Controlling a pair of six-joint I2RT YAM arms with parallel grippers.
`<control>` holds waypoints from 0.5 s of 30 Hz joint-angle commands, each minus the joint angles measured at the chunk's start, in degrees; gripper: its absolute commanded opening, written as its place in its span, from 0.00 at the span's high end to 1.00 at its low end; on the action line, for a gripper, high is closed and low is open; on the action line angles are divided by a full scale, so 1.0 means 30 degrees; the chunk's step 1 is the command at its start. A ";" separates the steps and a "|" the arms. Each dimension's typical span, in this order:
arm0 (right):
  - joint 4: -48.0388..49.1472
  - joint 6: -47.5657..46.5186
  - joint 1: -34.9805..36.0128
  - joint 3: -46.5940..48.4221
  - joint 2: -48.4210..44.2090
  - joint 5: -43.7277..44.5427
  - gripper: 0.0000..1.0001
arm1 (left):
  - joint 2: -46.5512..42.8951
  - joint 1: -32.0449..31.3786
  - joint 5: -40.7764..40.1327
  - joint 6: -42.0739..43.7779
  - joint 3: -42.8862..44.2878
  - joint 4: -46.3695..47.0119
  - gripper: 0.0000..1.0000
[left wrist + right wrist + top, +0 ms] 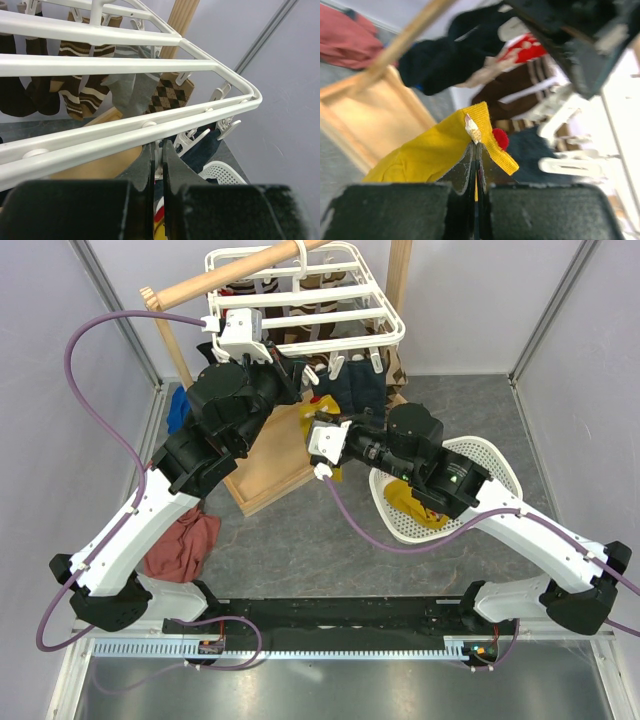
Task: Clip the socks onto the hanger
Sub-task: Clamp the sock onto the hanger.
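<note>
The white hanger (300, 300) hangs from the pole at the back, and its front bar crosses the left wrist view (150, 132). My left gripper (293, 370) reaches up under that bar, jaws pressed on a white clip peg (159, 152). My right gripper (320, 428) is shut on the cuff of a mustard-yellow sock (430, 150) just below the left gripper. The sock shows in the top view (318, 405). Navy socks (360, 390) hang clipped at the front edge. Another yellow sock (405, 500) lies in the basket.
The wooden pole stand (230, 275) holds the hanger, and its base tray (275, 465) sits below. A white mesh basket (490, 465) is at right. A red cloth (185, 540) and a blue cloth (178, 410) lie at left. Brown argyle and striped socks (170, 95) hang behind.
</note>
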 commanded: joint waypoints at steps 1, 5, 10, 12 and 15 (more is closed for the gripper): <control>0.2404 -0.1697 0.0040 -0.0099 -0.0108 0.2403 1.00 | -0.0332 -0.0043 0.0873 0.0088 0.0464 0.0035 0.93; 0.3020 -0.2108 0.0040 -0.0188 0.0097 0.2815 1.00 | -0.0391 -0.0043 0.0873 0.0146 0.0464 -0.0024 0.93; 0.3577 -0.2108 0.0010 -0.0130 0.0477 0.3078 1.00 | -0.0420 -0.0043 0.0843 0.0176 0.0463 -0.0141 0.93; 0.3783 -0.2225 -0.0019 -0.0129 0.0565 0.3226 1.00 | -0.0479 -0.0043 0.0872 0.0176 0.0464 -0.0141 0.93; 0.3900 -0.2080 -0.0048 -0.0041 0.0654 0.3109 1.00 | -0.0508 -0.0043 0.0873 0.0176 0.0464 -0.0141 0.93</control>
